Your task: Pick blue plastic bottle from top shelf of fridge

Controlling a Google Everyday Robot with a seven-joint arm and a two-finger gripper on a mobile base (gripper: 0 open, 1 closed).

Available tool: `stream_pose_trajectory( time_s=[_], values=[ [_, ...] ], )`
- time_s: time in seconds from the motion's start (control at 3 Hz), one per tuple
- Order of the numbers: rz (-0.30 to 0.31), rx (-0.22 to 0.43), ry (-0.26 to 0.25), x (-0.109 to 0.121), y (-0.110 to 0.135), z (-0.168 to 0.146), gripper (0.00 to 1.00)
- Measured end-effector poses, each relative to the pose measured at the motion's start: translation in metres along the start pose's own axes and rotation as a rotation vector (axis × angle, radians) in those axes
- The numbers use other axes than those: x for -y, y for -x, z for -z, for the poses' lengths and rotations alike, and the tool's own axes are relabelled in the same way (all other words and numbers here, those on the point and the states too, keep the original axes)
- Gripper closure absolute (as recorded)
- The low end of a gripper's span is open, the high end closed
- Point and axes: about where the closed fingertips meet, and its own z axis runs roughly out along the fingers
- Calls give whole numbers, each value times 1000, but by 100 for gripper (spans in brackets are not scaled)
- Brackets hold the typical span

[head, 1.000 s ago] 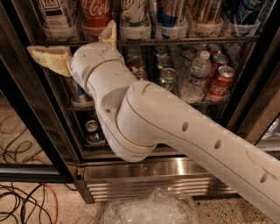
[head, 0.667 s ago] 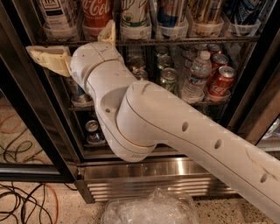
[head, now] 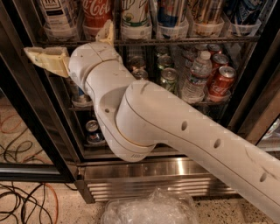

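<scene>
Just at the top shelf (head: 188,40) edge, the end effector (head: 68,38) gapes wide below the blue plastic bottle (head: 56,13).

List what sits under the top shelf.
Green cans, a water bottle and Coca-Cola cans; the arm hides much else. End effector, open, sits left, at the top shelf.

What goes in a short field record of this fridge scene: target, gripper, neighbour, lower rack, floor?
target: blue plastic bottle, far left of top shelf, cap out of view
gripper: gripper open, at the shelf edge below that bottle, holding nothing
neighbour: Coca-Cola bottle on its right
lower rack: cans, water bottle
floor: cables, clear plastic bag
</scene>
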Motion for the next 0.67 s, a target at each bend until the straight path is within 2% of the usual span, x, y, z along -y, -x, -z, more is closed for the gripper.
stream_pose_trajectory(
  time_s=[0.33,0.67],
  values=[
    [6,41,-62,-27,4,-7,0],
    [6,41,-62,-27,4,-7,0]
  ],
)
